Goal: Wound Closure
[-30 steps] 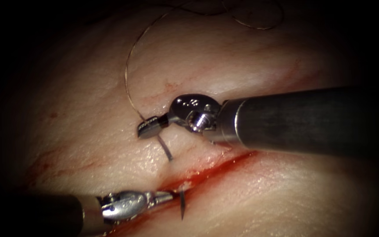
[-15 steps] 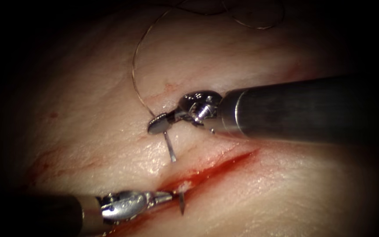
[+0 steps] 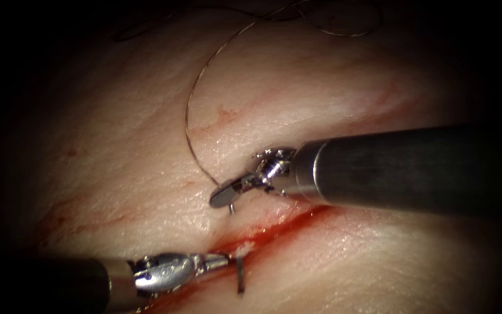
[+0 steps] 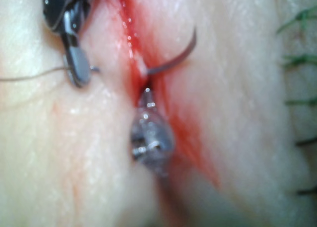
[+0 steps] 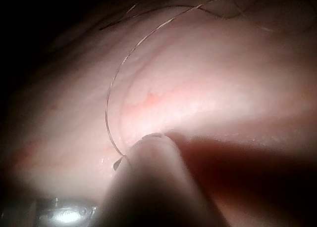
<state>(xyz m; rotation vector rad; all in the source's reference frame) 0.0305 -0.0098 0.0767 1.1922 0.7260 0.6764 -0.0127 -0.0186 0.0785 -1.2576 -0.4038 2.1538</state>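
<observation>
My right tool's jaws [image 3: 225, 195] are shut on the curved needle near its thread end, pressed low against the tissue [image 3: 117, 145] on the upper left side of the cut [image 3: 286, 224]. Only a short stub of needle [image 3: 231, 208] shows below the jaws before it enters the tissue. The needle's pointed end [image 3: 240, 276] stands out of the cut's lower lip. My left tool [image 3: 216, 261] lies with shut jaws in the cut, beside that pointed end. In the left wrist view the needle [image 4: 173, 59] arcs out of the cut just past the left tool [image 4: 147, 96]. Thread [image 3: 190, 116] arcs up from the right jaws.
Red fluid [image 3: 262, 235] fills the cut and stains its lower left end. The thread's slack lies looped at the far edge of the tissue [image 3: 332, 29]. Several green and dark stitches [image 4: 299, 61] line one border in the left wrist view.
The right tool has moved down and right toward the cut, driving the needle deeper: the stretch below its jaws has shortened to a stub. The thread loop followed. The left tool has stayed put.
</observation>
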